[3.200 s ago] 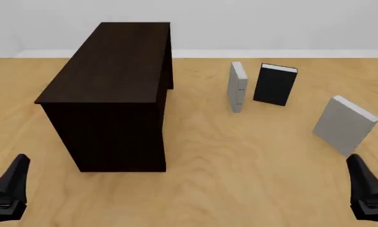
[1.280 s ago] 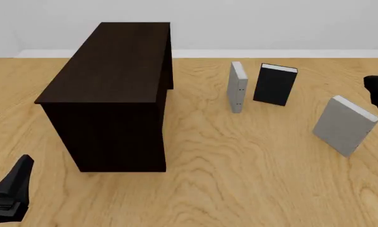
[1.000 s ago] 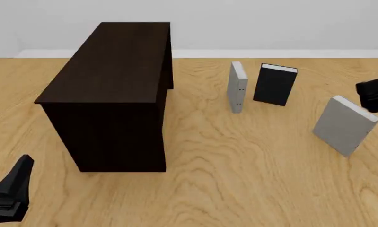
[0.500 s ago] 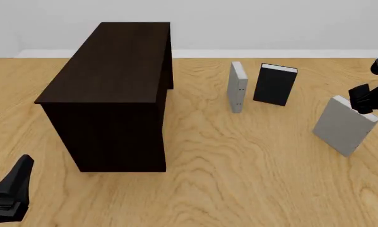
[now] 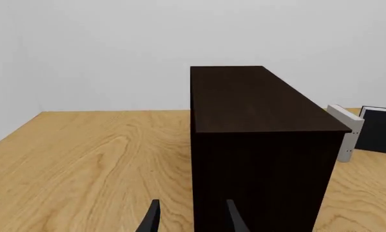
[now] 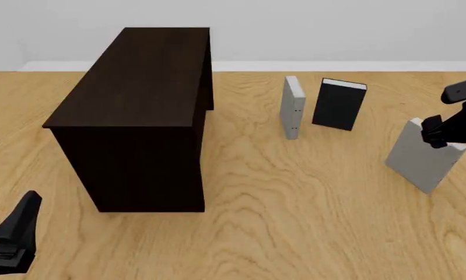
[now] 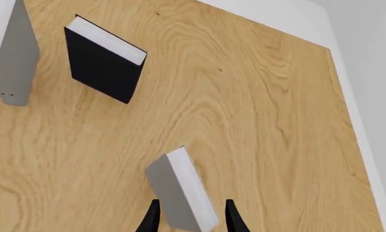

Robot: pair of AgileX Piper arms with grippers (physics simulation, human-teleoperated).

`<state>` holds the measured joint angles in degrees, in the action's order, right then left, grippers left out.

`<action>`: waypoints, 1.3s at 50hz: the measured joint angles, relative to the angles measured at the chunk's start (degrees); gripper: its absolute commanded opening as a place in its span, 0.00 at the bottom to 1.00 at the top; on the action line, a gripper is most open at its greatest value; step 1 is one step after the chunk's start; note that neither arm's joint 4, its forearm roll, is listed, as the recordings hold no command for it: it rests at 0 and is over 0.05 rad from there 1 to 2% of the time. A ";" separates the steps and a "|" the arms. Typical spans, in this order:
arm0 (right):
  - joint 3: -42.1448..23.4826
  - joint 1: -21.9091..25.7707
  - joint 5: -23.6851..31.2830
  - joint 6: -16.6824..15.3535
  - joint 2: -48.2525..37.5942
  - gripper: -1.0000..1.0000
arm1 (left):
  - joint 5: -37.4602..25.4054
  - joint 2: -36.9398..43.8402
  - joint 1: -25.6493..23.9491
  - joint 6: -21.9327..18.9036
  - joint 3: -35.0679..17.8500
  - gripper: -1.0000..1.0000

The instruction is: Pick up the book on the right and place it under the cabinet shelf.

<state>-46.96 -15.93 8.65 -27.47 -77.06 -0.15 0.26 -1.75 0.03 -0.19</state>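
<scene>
The book (image 6: 421, 158), light grey with white page edges, stands tilted on the table at the right. My right gripper (image 6: 437, 135) hangs over its top edge. In the right wrist view the book (image 7: 179, 191) sits between the open fingers (image 7: 153, 216), with my right gripper (image 7: 191, 205) straddling the page edge without closing on it. The cabinet shelf (image 6: 139, 111) is a tall, near-black box at the left. My left gripper (image 6: 15, 232) rests open near the front left corner, facing the cabinet shelf (image 5: 257, 140), and my left gripper (image 5: 191, 216) holds nothing.
A second pale grey book (image 6: 293, 107) and a black book (image 6: 339, 104) stand upright at mid-table behind the right-hand one, also seen as the black book (image 7: 106, 60) from the right wrist. A white wall bounds the table's far edge.
My right arm has come in from the right edge and dropped leftward onto the top edge of the right-hand book. The left arm and all books have stayed put.
</scene>
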 measured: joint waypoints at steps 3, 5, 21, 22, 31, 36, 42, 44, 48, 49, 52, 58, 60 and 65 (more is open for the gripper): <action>-0.13 -0.25 -0.65 -0.12 -1.23 1.00 | 0.00 0.00 0.00 0.00 0.00 1.00; -0.23 -0.44 -1.10 -0.20 -2.06 1.00 | 0.00 0.00 0.00 0.00 0.00 1.00; -0.65 -1.62 -4.41 -0.32 -8.23 1.00 | 0.00 0.00 0.00 0.00 0.00 1.00; -0.63 -1.68 -4.65 -0.31 -8.62 1.00 | 0.00 0.00 0.00 0.00 0.00 1.00; -0.63 -2.24 -6.30 -0.27 -11.68 1.00 | -0.01 0.00 0.00 0.00 0.00 1.00; -0.67 -2.58 -7.06 -0.31 -13.00 1.00 | -0.01 0.00 0.00 0.00 0.00 1.00; -0.64 -2.93 -7.94 -0.37 -14.49 1.00 | -0.01 0.00 0.00 0.00 0.00 1.00; -0.59 -3.02 -8.19 -0.37 -14.95 1.00 | -0.01 0.00 0.00 0.00 0.00 1.00; -0.30 -3.02 -8.86 -0.82 -14.98 0.00 | -0.01 0.00 0.00 0.00 0.00 1.00; -0.31 -2.93 -8.88 -0.88 -14.82 0.00 | -0.01 0.00 0.00 0.00 0.00 1.00; 0.22 -2.54 -8.62 -0.96 -14.19 0.00 | -0.01 0.00 0.00 0.00 0.00 1.00; 0.81 -2.04 -8.00 -0.97 -13.27 0.00 | -0.01 0.00 0.00 0.00 0.00 1.00; 0.99 -1.86 -7.76 -0.86 -12.95 0.00 | -0.01 0.00 0.00 0.00 0.00 1.00; 1.39 -1.45 -7.18 -0.29 -12.41 0.00 | -0.01 0.00 0.00 0.00 0.00 1.00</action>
<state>-45.57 -17.38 1.48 -27.76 -89.48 -0.16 0.26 -1.75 0.03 -0.19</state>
